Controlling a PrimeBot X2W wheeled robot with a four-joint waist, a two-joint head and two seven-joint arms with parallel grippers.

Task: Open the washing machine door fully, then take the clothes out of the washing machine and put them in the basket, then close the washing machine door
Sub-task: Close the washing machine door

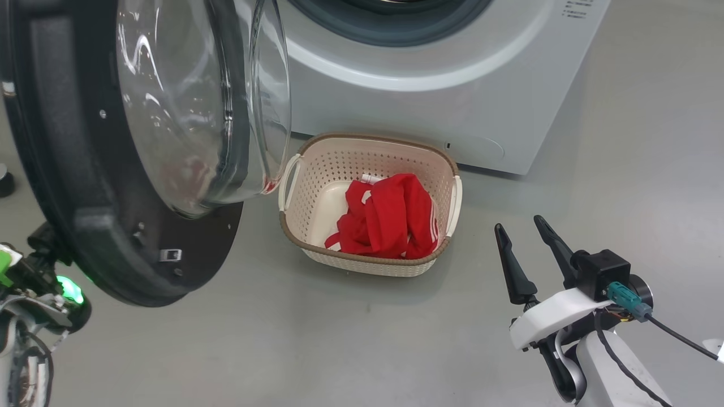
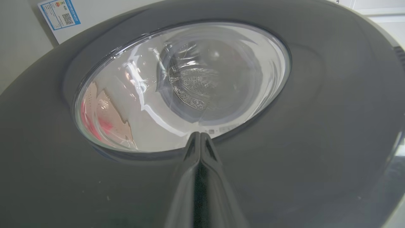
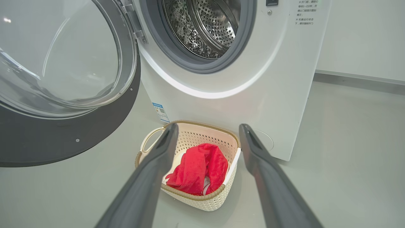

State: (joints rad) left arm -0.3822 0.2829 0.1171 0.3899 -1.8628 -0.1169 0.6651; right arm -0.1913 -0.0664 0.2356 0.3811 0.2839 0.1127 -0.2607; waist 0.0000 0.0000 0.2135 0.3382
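Chinese print (image 3: pixel 305 12) and a blue QR label (image 2: pixel 59 14) on the washing machine (image 3: pixel 221 107), both unreadably small

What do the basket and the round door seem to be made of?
The basket looks like matt cream moulded plastic: regular punched holes, brown woven-look rim. The washing machine door seems smooth dark plastic around a clear bulging dome, probably glass, given its sharp reflections.

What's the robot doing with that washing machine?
It's closing the door. The washing machine door stands open, and the red clothes lie in the basket in front of the washing machine. The drum looks empty. The robot's left pincer, shut, points at the door's outer side; the right pincer hangs open and empty beside the basket. Closing the door is what's left.
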